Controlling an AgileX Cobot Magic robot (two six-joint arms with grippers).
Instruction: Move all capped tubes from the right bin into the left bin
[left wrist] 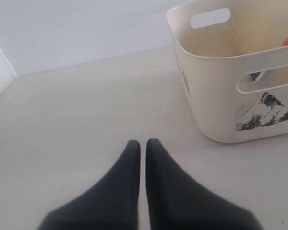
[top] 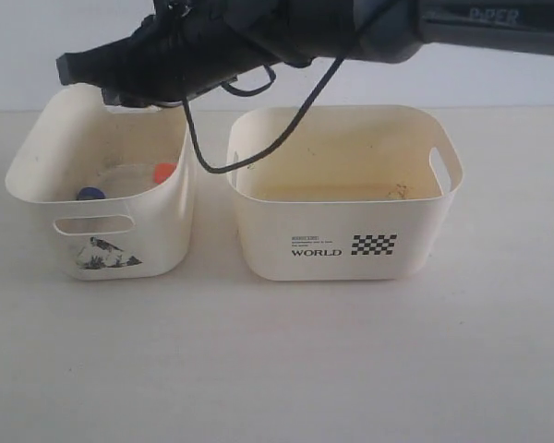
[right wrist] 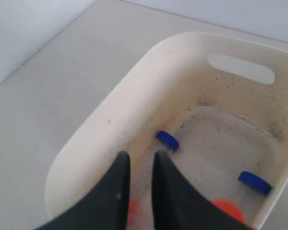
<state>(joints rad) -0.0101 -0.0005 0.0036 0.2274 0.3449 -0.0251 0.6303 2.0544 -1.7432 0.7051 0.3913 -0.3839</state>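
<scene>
**Right gripper hangs over the left bin, tubes straight below it**

Right gripper reaches across the middle and hangs above the mouth of the left bin. Its fingers are nearly together, with a narrow slot between them. A speck of orange-red shows low in that slot, but I cannot tell whether the fingers pinch a tube or it lies on the floor beneath.

The capped tubes are down in this bin. One blue cap sits just beyond the fingertips, a second blue cap is toward a side wall, and an orange cap lies beside that one. Their clear bodies are too faint to give a long axis.

The right bin shows no tube in the exterior view, though its front wall hides part of the floor.

Left gripper is pressed together with nothing in it, low over the table and well apart from the tubes.

Everything the task concerns lies directly under the right arm. The transfer looks close to done, and the next move is probably a let-go if needed, then a straight lift away from the bin.
</scene>
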